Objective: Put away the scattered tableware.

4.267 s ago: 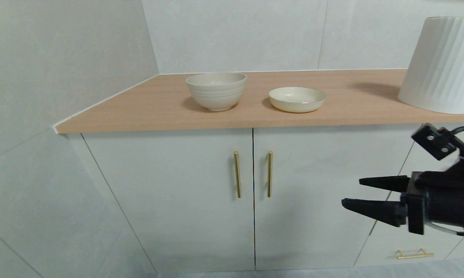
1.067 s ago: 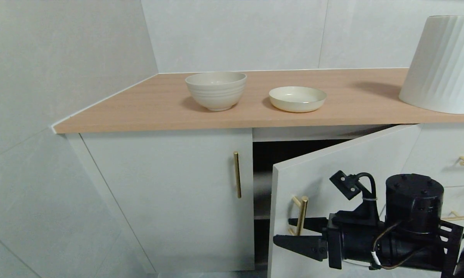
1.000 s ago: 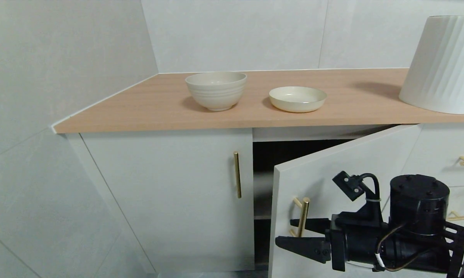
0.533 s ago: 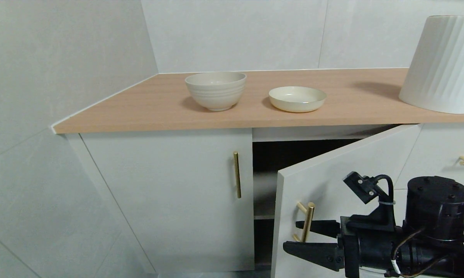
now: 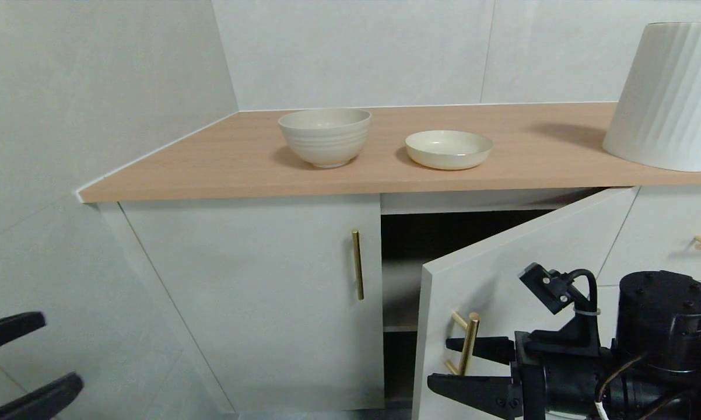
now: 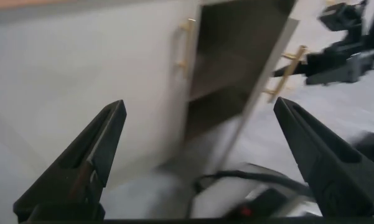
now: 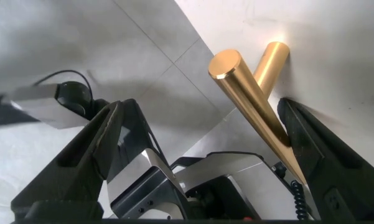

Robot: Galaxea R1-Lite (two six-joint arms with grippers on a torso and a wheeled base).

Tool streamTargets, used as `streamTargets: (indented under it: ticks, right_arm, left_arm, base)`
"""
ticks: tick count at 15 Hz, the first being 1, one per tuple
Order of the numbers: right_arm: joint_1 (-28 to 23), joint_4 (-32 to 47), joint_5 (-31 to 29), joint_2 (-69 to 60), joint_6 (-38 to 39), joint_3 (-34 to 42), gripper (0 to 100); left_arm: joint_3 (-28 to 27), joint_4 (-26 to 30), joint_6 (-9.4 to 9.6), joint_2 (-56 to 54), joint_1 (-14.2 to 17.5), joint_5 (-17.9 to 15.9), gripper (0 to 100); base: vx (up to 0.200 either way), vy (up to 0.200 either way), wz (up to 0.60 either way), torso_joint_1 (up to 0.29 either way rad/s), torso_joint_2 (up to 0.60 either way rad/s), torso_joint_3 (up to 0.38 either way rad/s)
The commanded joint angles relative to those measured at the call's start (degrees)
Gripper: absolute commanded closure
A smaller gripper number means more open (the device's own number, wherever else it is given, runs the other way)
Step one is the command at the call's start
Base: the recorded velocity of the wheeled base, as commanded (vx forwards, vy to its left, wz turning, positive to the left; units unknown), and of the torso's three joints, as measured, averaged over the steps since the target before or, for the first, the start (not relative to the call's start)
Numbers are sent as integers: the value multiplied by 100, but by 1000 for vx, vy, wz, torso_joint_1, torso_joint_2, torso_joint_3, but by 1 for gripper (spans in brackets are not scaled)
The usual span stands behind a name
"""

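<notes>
In the head view, a bowl (image 5: 325,137) and a shallow dish (image 5: 448,149) are seen on the wooden countertop (image 5: 210,169), with the dish at the bowl's 3 o'clock. A white ribbed container (image 5: 671,96) stands farther toward 3 o'clock, well apart from both. Below the dish, a cabinet door (image 5: 502,262) is swung ajar. The right gripper (image 5: 439,363), at 5 o'clock, is spread open with the door's gold handle (image 5: 468,343) between its fingers. The left gripper (image 5: 59,350), at 8 o'clock, is opened wide and nothing is held.

In the left wrist view, the left gripper is shown widely parted and empty, facing the opened cabinet.

In the right wrist view, the handle is seen between the parted fingers (image 7: 317,162), close against one and not clamped.
</notes>
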Motion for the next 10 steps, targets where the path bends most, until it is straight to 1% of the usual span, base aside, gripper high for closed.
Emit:
streamTargets:
  ticks: [1,2,3,4,5,8,9,10]
  right_arm:
    - [124,14,36,15,9,47,0]
    - [142,14,36,24,9,47,0]
    - [186,14,36,15,9,56,0]
    - [186,14,27,6,9,56,0]
    - [186,14,27,-2,9,56,0]
    - [203,14,27,33,9,82,0]
    - [203,14,36,41,9,74,0]
    - [203,14,36,41,9,82,0]
  left_arm:
    - [-123,-814,-349,1949,-785,-295,0]
    - [-123,-1148,-578,2265,-996,-295,0]
    - [-141,-1772,-894,2748,-1304,-287,0]
    - [-167,-2273,-1061,3126,-1497,-278,0]
    - [-255,-2730,-1149,3610,-1699,-260,0]
    - [-211,-3565,-1184,4629,-2077,-164,0]
    - [-132,-3802,-1369,4911,-2183,-146,0]
    - [-106,-3943,-1448,5060,-2271,-111,0]
  base:
    - [0,0,0,0,0,0]
    - [0,0,0,0,0,0]
    - [0,0,0,0,0,0]
    - [0,0,0,0,0,0]
    - [0,0,0,0,0,0]
    - [0,0,0,0,0,0]
    - [0,0,0,0,0,0]
    - [0,0,0,0,0,0]
